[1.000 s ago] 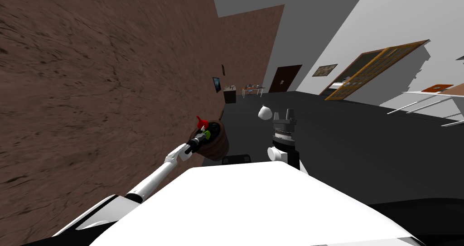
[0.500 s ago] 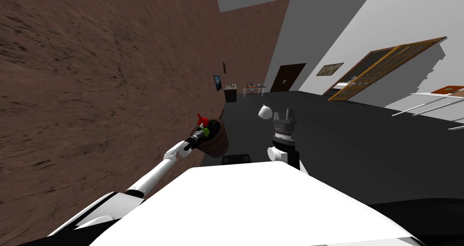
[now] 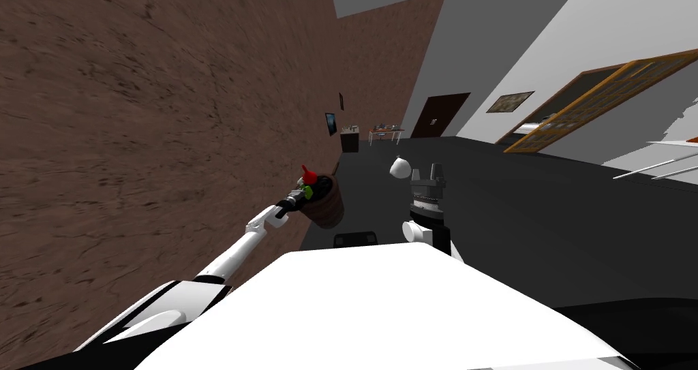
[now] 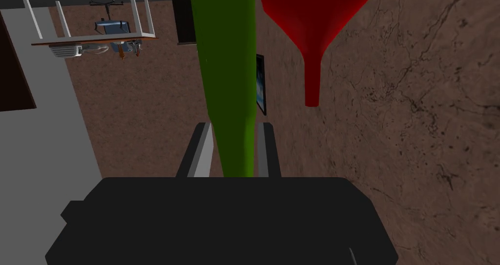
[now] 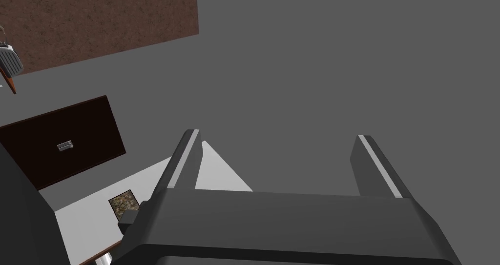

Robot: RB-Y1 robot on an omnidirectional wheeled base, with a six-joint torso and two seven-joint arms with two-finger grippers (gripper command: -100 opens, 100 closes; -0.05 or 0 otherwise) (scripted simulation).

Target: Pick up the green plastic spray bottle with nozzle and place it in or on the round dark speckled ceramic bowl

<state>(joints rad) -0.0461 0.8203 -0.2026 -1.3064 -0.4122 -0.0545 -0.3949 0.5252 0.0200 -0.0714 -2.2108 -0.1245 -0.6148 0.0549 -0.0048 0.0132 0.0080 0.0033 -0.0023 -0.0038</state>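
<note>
The left gripper (image 4: 234,125) is closed down to a narrow gap on the green spray bottle (image 4: 227,57). Its two fingers (image 4: 202,150) press the sides of the bottle's slim end, and the body widens as it runs away from the gripper. The red nozzle (image 4: 312,32) sits beside the green body, its thin tip pointing back toward the gripper, and its broad end is cut off by the picture's edge.

From the head view, the left arm reaches out along the brown wall (image 3: 136,114). There the left gripper (image 3: 300,197) holds the bottle (image 3: 309,192) at the near rim of the dark bowl at the top of a tall brown barrel (image 3: 329,209), with the nozzle (image 3: 308,176) standing up above the rim. I cannot tell whether the bottle touches the bowl.

The right gripper (image 3: 427,173) is raised upright over the dark floor (image 3: 545,216), well apart from the bowl. Its fingers are spread wide with nothing between them, as is also plain at the right gripper (image 5: 278,135) in its wrist view.

Just beyond it lies a small white rounded thing (image 3: 399,167), too small to make out. Far down the wall stands a worktop (image 4: 93,35) with small things on it.
</note>
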